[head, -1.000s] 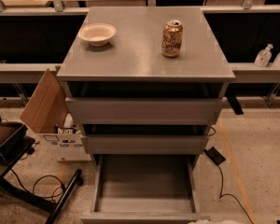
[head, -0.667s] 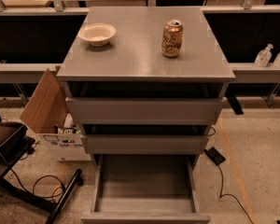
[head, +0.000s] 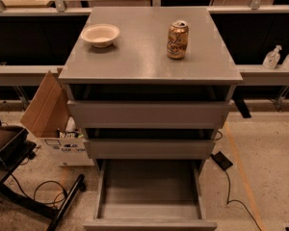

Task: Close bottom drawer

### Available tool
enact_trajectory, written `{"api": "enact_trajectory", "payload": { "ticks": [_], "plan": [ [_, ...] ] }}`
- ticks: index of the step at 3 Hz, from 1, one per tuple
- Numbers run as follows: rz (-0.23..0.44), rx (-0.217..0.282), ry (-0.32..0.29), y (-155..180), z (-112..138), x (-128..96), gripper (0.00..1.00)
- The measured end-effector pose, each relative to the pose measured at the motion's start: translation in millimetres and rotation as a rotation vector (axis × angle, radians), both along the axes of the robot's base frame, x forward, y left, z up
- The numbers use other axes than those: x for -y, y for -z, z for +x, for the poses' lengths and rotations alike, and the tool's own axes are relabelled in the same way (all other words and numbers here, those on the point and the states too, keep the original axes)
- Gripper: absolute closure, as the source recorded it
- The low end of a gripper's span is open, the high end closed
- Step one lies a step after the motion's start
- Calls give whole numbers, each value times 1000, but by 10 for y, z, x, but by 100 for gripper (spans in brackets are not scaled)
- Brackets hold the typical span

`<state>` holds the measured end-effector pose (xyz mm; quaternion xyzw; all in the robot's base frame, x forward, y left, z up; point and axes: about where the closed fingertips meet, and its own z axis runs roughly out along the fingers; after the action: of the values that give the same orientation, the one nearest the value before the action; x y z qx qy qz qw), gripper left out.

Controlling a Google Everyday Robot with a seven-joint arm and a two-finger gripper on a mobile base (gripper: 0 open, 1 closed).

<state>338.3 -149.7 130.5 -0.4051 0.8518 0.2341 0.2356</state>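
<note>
A grey cabinet (head: 149, 57) with three drawers fills the centre of the frame, seen from above and in front. On its top stand a pale bowl (head: 100, 34), upper left, and a gold drink can (head: 177, 40), upper centre, well apart. The top drawer (head: 149, 113) and middle drawer (head: 149, 148) each sit slightly forward, with a dark gap above each front. The bottom drawer (head: 149, 196) lies at the lower centre, pulled far out toward the bottom edge, its shallow grey box open to view. The gripper is nowhere in the frame, so its state cannot be told. The task looks not yet begun: the drawer is far out and nothing touches its front. What remains is to reach that front and push it all the way in. An open cardboard box (head: 45, 105) sits on the floor at the left.
</note>
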Motion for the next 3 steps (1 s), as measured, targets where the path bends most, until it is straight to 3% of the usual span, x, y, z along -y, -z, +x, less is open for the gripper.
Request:
{"api": "enact_trajectory", "payload": {
  "ticks": [1,2,3],
  "plan": [
    [89,-57,-25,564,-128,-322,100],
    [138,-38,-46,812,246,-534,100],
    [132,21,-45,780,713,-513,100]
  ]
}}
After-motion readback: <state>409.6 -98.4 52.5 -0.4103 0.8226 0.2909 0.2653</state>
